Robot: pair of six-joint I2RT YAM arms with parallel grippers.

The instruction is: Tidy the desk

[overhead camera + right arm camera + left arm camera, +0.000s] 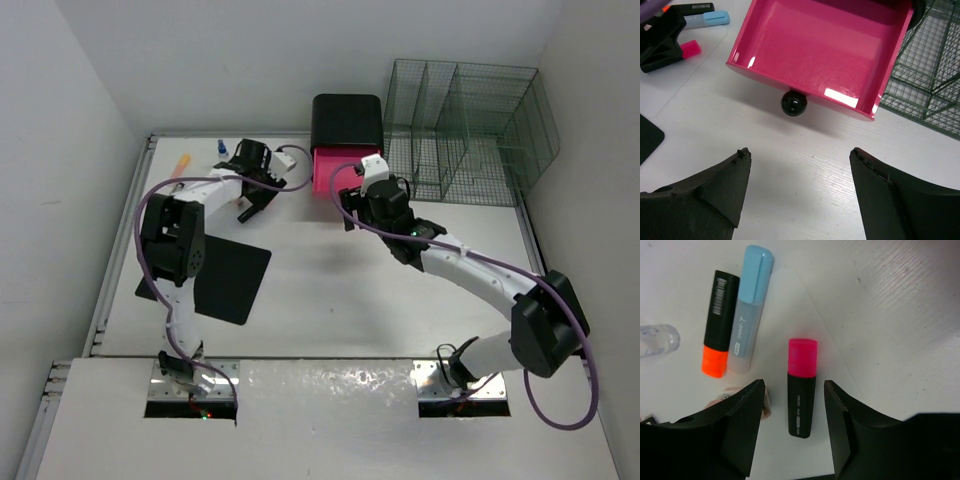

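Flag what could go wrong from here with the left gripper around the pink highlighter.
1. The left gripper straddles the pink highlighter at its black body, away from the cap. A grip there could let it tilt or roll out.
2. A small pale item sits by one finger and might get pinched too.
3. The right gripper hangs open before the pink drawer and its knob. The arms could clash at drop-off.

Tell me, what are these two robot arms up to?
They are tidying a desk. The left gripper sits open around a pink highlighter lying there, not gripping it yet. An orange highlighter and a blue highlighter lie nearby. The right gripper hovers open in front of the pulled-out pink drawer.
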